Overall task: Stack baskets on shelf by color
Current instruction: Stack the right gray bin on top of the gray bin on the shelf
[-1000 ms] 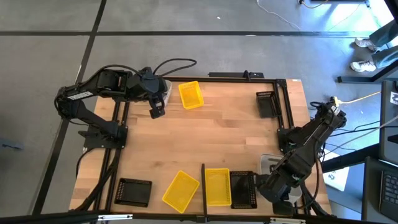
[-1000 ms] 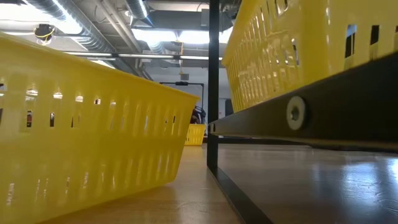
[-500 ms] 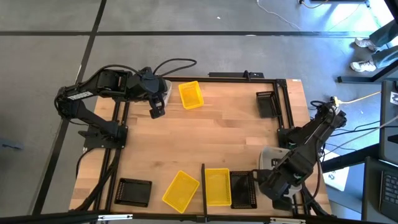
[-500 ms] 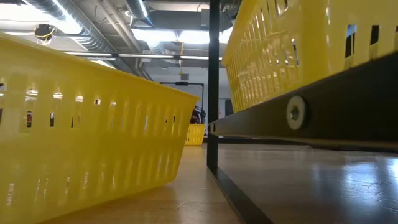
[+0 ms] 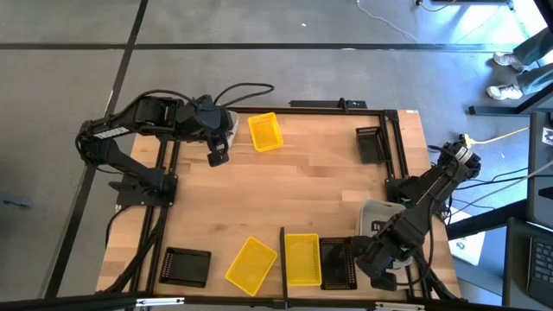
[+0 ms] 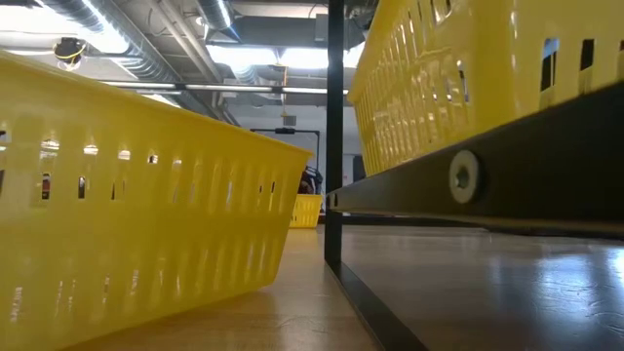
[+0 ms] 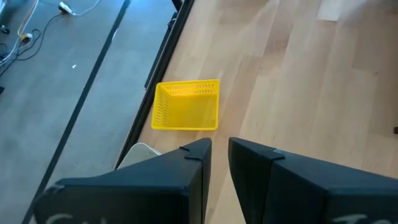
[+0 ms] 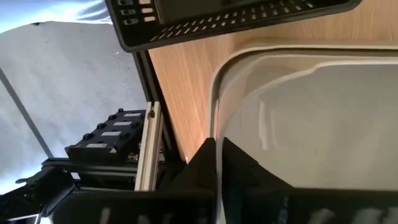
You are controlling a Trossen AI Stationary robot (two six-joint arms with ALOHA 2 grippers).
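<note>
Tabletop (image 5: pixel 285 194): pale plank surface in a dark frame, carrying all items below
Left arm: parked at the far left corner; left gripper (image 5: pixel 217 156) hangs empty over bare wood, fingers (image 7: pixel 193 163) a narrow slit apart, just beside the far yellow basket (image 5: pixel 264 131)
Right arm: reaching over the near right corner; right gripper (image 8: pixel 216 163) clamped on the rim of a translucent grey-white basket (image 5: pixel 374 213)
Shelf divider (image 5: pixel 282 255): thin dark upright at the near edge
Yellow baskets: one tilted (image 5: pixel 251 264) left of the divider, one (image 5: pixel 301 258) right of it
Black baskets: near left (image 5: pixel 187 266); beside the yellow one (image 5: pixel 338 263); far right (image 5: pixel 370 144)
</note>
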